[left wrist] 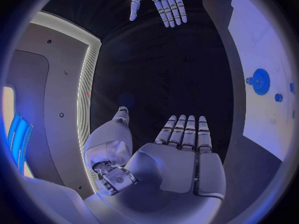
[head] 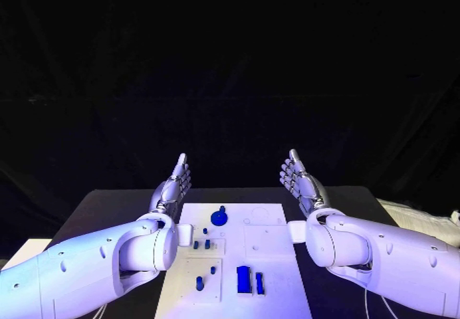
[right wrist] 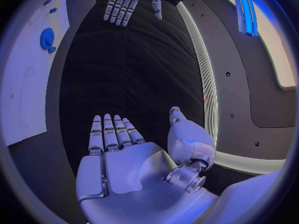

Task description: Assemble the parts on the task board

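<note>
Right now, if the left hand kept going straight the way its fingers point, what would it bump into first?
Probably nothing. The left hand is open, its fingers pointing away from the robot, past the far end of the task board. Only bare black table and darkness show ahead, though depth is hard to judge.

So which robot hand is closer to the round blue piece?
Left, though only slightly. The left hand is raised open beside the board's left edge, just beyond the round blue piece. The right hand is raised open off the task board's right side, farther across.
</note>
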Tool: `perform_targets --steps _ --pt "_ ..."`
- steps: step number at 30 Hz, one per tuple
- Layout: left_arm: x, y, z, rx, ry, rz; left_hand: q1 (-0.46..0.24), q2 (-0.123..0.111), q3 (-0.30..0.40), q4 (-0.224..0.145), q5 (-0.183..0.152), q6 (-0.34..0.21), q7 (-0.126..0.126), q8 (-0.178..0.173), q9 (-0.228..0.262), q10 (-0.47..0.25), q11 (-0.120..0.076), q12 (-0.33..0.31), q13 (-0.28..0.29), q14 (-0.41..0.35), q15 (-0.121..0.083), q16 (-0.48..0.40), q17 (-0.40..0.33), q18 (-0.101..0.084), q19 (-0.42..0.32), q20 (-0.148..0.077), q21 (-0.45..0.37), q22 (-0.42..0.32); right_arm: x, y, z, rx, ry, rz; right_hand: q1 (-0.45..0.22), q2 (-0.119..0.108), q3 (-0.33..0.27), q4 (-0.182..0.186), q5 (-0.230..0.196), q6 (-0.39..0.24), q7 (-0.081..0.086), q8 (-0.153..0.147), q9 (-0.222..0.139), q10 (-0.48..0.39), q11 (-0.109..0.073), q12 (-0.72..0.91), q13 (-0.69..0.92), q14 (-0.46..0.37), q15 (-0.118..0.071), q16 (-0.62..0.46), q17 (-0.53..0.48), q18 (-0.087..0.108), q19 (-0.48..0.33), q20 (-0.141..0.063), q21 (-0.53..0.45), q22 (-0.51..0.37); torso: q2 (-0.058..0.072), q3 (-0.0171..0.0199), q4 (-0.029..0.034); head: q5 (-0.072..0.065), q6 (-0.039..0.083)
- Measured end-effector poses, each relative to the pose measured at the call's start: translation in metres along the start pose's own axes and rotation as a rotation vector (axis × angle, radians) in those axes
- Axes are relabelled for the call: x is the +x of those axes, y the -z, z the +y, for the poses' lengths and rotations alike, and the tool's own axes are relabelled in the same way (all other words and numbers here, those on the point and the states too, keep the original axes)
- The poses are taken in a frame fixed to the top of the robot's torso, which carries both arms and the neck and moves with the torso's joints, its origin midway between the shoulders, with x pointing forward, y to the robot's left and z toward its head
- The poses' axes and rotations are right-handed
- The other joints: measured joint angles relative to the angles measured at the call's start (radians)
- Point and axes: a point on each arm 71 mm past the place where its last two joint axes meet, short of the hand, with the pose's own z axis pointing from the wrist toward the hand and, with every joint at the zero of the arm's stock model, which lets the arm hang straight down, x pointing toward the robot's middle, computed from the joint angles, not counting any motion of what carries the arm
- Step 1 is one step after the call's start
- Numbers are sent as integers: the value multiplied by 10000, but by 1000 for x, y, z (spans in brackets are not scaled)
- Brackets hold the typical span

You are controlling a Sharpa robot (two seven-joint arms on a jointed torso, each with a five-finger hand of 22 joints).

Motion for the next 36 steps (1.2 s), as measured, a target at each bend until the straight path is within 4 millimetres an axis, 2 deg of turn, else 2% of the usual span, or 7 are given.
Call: perform_targets --steps 5,13,18,21,24,26,36 --pt "-1 0 -1 100 -136 -109 -669 -1 -43 9 0 -466 -29 0 -2 -506 -12 0 0 -471 -4 -41 -8 -2 -391 -96 0 -320 -1 0 0 11 2 -205 -627 -3 -96 -6 0 -446 -40 -38 -3 -523 -9 0 0 -537 -3 0 -12 -154 -427 -68 -82 -123 -1 2 7 -2 1" --pt "-1 0 -1 168 -225 -179 -1446 -1 -54 -2 0 -1004 -36 1 -5 -1084 -15 0 1 -1022 -14 -41 -7 -3 -822 -171 0 -875 -2 0 0 13 9 -336 -1356 -4 -176 16 -31 -973 -60 -38 -13 -1119 -17 1 1 -1150 -11 0 -17 -154 -919 -105 -123 -182 -3 2 10 -2 2" --pt "-1 0 -1 190 -251 -196 -1854 6 -53 -2 1 -1286 -37 1 -5 -1375 -5 0 2 -1306 -15 -41 -7 -153 -1064 -164 0 -1011 -3 0 0 13 10 -376 -1732 -16 -176 16 -43 -1219 -46 -38 -13 -1422 -31 1 2 -1474 -10 0 -17 -154 -1142 -105 -123 -199 -3 3 11 -2 2" --pt "-1 0 -1 197 -259 -203 -2005 -8 -53 -1 1 -1398 -34 1 -4 -1524 -6 0 3 -1436 -8 -41 -6 -153 -1187 -162 0 -1053 -3 0 0 14 9 -391 -2417 -3 -204 -12 -43 -2087 -71 -38 -13 -2227 -11 1 2 -2033 -10 0 -16 -151 -1974 -102 -166 -207 -3 2 11 -2 2" --pt "-1 0 -1 203 -268 -210 -2768 -2 -53 -1 1 -2379 -46 1 -3 -2541 -23 0 3 -2402 -7 -40 -6 -155 -2071 -170 0 -1100 -3 0 0 15 9 -404 -3316 -8 -204 -12 -43 -2387 -72 -38 -12 -2722 -20 1 3 -2795 -11 1 -16 -151 -2245 -109 -167 -210 -3 3 11 -2 2" --pt "-1 0 -1 205 -271 -213 -3491 -1 -53 -1 1 -2479 -51 1 -3 -2643 -21 0 4 -2502 -6 -40 -6 -154 -2095 -169 1 -1104 -3 0 0 16 8 -408 -3359 8 -204 -12 -43 -2387 -72 -38 -11 -2723 -20 1 4 -2823 -10 1 -15 -151 -2245 -109 -167 -210 -3 2 11 -3 2" --pt "-1 0 -1 214 -278 -219 -3546 -2 -53 -1 1 -2479 -51 1 1 -2643 -20 0 6 -2501 -4 -40 -5 -155 -2095 -169 1 -1103 -3 0 0 15 8 -419 -3371 -4 -203 -12 -43 -2387 -72 -38 -9 -2722 -20 1 6 -2822 -10 1 -13 -150 -2244 -109 -166 -209 -3 2 11 -3 2"
